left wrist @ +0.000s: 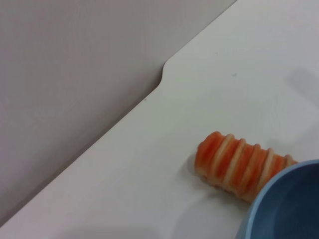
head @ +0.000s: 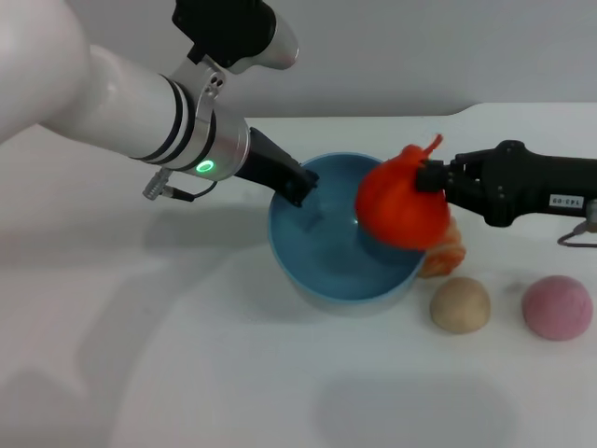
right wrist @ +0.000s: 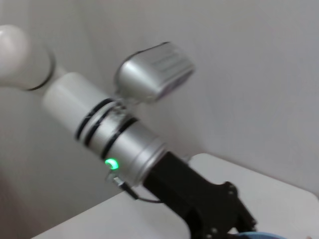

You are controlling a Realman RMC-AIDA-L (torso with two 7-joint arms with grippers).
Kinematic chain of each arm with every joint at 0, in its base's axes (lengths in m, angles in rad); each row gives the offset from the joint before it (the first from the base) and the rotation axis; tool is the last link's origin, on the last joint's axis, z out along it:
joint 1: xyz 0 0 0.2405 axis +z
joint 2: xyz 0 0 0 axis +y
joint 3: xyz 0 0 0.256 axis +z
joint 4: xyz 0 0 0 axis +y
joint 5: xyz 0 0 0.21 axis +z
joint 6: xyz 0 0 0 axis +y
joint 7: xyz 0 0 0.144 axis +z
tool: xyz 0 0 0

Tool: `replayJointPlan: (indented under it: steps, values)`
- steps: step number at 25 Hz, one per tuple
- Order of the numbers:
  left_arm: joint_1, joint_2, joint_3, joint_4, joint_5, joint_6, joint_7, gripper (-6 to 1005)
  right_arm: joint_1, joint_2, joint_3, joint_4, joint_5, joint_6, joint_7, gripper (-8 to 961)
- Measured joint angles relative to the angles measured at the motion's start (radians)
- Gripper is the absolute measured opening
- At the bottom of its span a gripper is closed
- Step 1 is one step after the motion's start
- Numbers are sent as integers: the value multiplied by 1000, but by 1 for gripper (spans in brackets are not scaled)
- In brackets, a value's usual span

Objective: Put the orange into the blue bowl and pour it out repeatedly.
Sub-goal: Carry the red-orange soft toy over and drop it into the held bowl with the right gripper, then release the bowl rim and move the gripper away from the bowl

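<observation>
White table point(head: 187, 373), grey wall point(head: 392, 47) behind

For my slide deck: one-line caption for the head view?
Right end effector holds orange over blue bowl; left end effector grips its rim.

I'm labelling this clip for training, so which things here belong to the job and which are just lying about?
Part of the job:
- orange, held over the bowl by the right tool
- blue bowl, gripped at its far-left rim by the left tool

Just lying about:
- striped bread loaf, on the table behind the bowl
- tan ball
- pink ball
</observation>
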Motion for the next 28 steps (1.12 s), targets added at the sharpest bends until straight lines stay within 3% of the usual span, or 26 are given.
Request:
replayJointPlan:
  steps: [7,10,16,21,28]
  values:
    - [0,1,1,-5,3,-13,0,-2,2,1,8,11,7,12,13,27]
    - [1,1,1,-7,3,-17,0,-1,1,2,11,10,14,11,15,232]
    - [2,0,5,-11,2,17,-1,-1,-58,2,59,8,123,21,3,462]
    - [3,-3,64,-33,-1,23,-5,-1,-112,1,117,4,129,33,-9,586]
    - [3,-7,130,-72,-32,-13,-5,-2,-131,0,154,11,123,33,-12,586]
